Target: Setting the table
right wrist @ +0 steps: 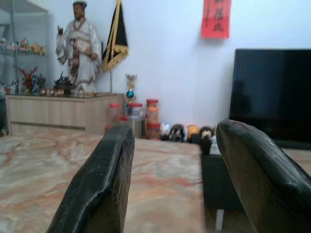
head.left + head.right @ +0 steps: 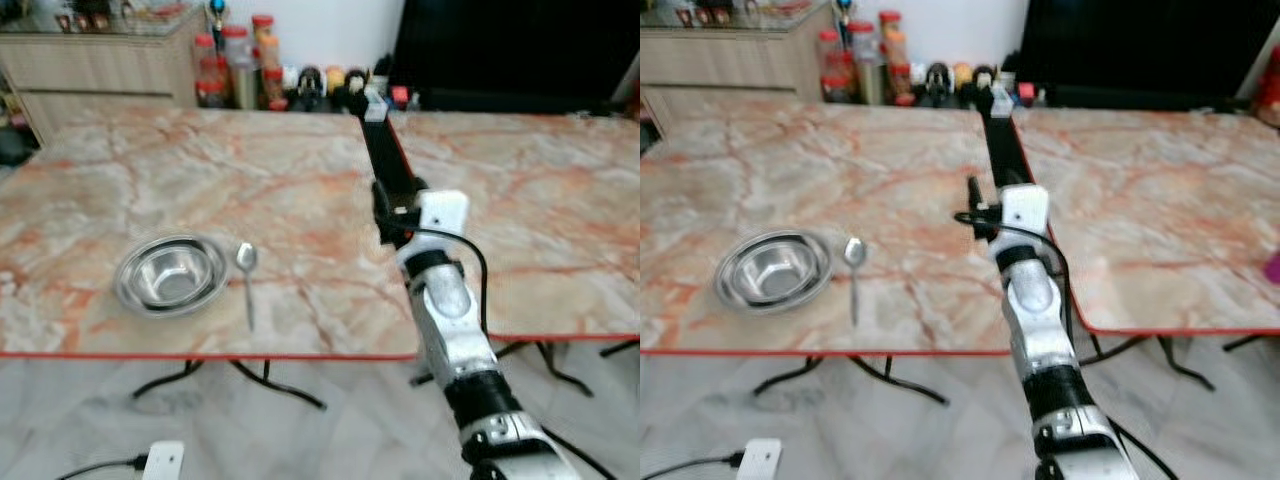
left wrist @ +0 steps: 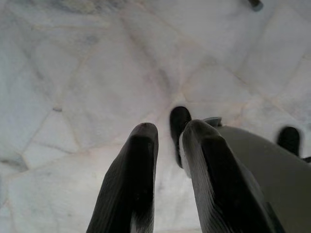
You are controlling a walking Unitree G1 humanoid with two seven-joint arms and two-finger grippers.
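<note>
Right arm is cut off by the frame's lower edge. Jars beyond the gripper are blurred, contents can't be told. Table cropped at right.

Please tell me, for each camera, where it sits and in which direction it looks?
Left eye view: on the head, looking down at the table, bowl, spoon; right arm reaches forward.
Right eye view: same scene, shifted slightly.
Left wrist view: looks along the left gripper at the floor.
Right wrist view: looks along the open right gripper across the table to jars, shared with the eye views.
</note>
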